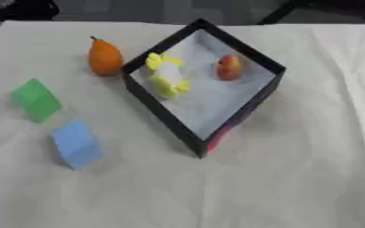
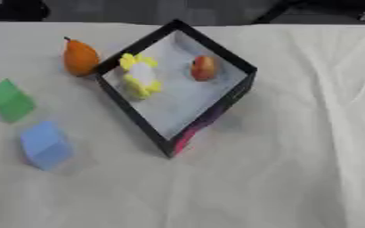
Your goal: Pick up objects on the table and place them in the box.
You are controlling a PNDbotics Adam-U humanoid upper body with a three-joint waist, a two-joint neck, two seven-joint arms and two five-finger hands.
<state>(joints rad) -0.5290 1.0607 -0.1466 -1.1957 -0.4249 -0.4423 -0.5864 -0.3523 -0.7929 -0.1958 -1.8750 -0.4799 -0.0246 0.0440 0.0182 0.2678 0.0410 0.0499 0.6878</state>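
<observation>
The nearest stretch of the table [image 1: 279, 187] is covered by a pale, off-white cloth with soft creases running across the lower and right parts of the frame. In the lower left sits a light blue block [image 1: 76, 142], matte and box-shaped, tipped on the cloth. Just above it, at the left edge, is a green block [image 1: 36, 99] of the same plain, smooth look, apart from the blue one.

At the centre stands the box [image 1: 252, 104], square, turned like a diamond, with thin black walls, a pale grey floor and a pink-red patch on its near outer corner. Inside, near its left wall, lies a yellow and white flower-shaped toy [image 1: 167, 74]; toward the far right wall is a small red and orange fruit [image 1: 229, 67].

Just outside the box's left corner, in the upper left, stands an orange pear [image 1: 104, 56], smooth, with a short dark stem. Beyond the table edge the room is dark grey.

No lettering is legible. Only a gripper's dark fingertips show, at the left edge of the left eye view.
</observation>
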